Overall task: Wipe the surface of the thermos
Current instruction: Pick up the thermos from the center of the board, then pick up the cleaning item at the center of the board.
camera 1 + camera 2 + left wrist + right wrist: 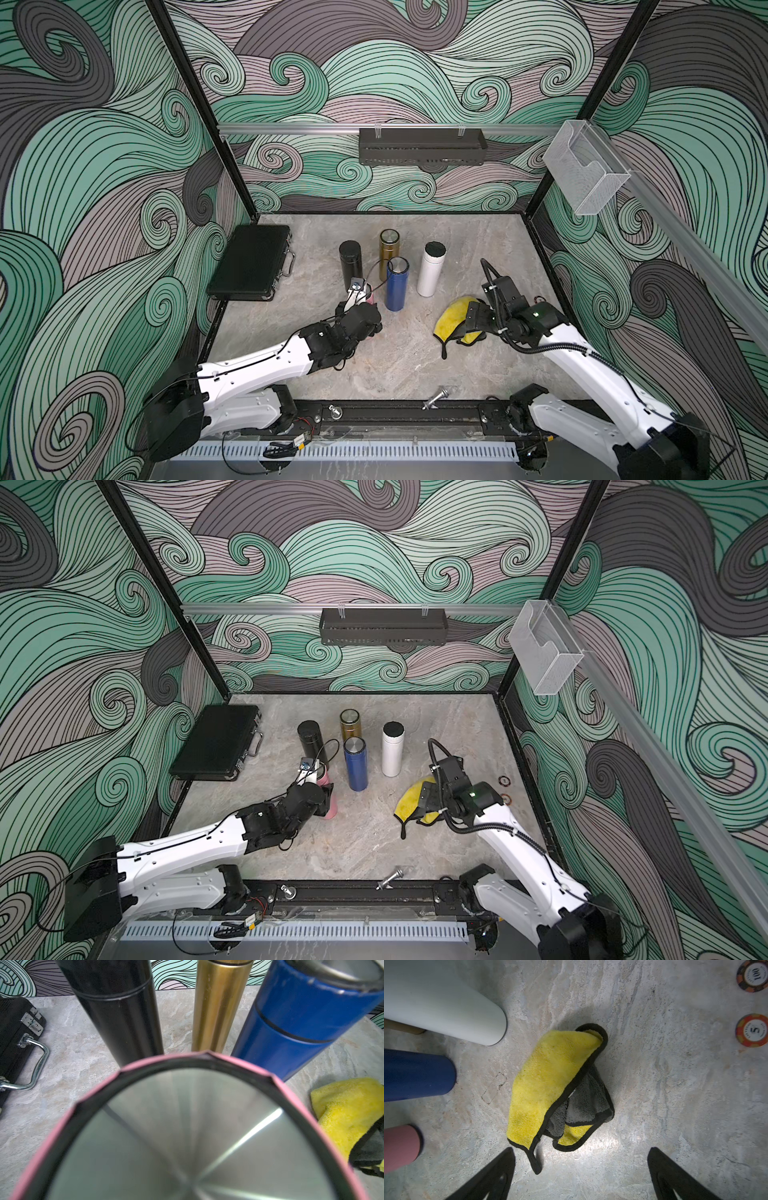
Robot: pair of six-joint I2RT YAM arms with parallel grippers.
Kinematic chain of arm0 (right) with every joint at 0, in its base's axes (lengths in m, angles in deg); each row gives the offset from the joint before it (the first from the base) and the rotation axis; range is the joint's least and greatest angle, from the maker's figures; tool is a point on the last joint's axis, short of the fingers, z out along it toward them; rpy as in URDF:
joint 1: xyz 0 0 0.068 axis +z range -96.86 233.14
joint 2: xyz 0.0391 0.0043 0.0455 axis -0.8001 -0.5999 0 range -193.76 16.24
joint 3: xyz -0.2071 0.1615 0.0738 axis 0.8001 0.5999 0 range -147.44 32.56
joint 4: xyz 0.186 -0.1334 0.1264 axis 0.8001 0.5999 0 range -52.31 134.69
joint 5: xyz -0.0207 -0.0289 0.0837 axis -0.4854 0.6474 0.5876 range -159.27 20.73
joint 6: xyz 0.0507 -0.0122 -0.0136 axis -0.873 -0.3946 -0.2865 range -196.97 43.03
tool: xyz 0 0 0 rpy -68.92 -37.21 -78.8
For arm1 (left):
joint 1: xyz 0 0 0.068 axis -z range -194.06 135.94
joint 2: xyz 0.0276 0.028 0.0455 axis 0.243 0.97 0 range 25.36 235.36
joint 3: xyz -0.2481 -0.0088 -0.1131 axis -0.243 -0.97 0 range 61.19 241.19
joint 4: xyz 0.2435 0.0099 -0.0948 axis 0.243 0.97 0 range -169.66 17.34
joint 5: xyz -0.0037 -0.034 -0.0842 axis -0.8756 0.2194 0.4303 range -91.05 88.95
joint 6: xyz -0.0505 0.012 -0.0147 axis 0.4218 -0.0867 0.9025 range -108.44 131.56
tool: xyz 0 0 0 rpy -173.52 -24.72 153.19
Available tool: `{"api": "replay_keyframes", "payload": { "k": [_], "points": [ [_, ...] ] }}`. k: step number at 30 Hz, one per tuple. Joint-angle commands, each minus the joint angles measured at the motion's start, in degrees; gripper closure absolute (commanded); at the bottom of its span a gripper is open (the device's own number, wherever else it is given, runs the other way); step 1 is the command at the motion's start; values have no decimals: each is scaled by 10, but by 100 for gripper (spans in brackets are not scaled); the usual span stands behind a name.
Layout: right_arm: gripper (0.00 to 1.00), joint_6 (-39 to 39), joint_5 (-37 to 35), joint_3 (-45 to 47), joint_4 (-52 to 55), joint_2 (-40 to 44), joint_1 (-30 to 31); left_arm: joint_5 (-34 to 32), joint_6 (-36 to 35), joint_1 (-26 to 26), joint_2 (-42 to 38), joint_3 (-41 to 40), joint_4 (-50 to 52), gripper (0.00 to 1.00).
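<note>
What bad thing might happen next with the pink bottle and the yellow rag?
1. The left gripper is shut on the pink thermos, close to the blue thermos and black thermos; swinging it might knock them over.
2. The right gripper hangs open above the crumpled yellow cloth; a pinch may catch only a fold.

The left arm and right arm are white-shelled with black joints. A ribbed black hose and green light mark the right arm. The right gripper has black pointed fingers.
</note>
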Motion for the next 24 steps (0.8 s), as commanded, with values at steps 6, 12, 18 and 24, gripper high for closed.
{"api": "replay_keyframes", "payload": {
  "k": [6, 12, 18, 24],
  "points": [
    [1, -33, -6, 18, -16, -37, 21, 73, 20, -9, -93, 46, 75, 100],
    [1, -63, 22, 53, -104, -72, 21, 95, 30, -12, -138, 54, 99, 100],
    [1, -95, -4, 57, -148, -116, 21, 96, 38, -19, -169, 41, 80, 100],
    [1, -115, -15, 52, -184, -186, 21, 103, 40, -28, -168, 42, 72, 100]
  ]
}}
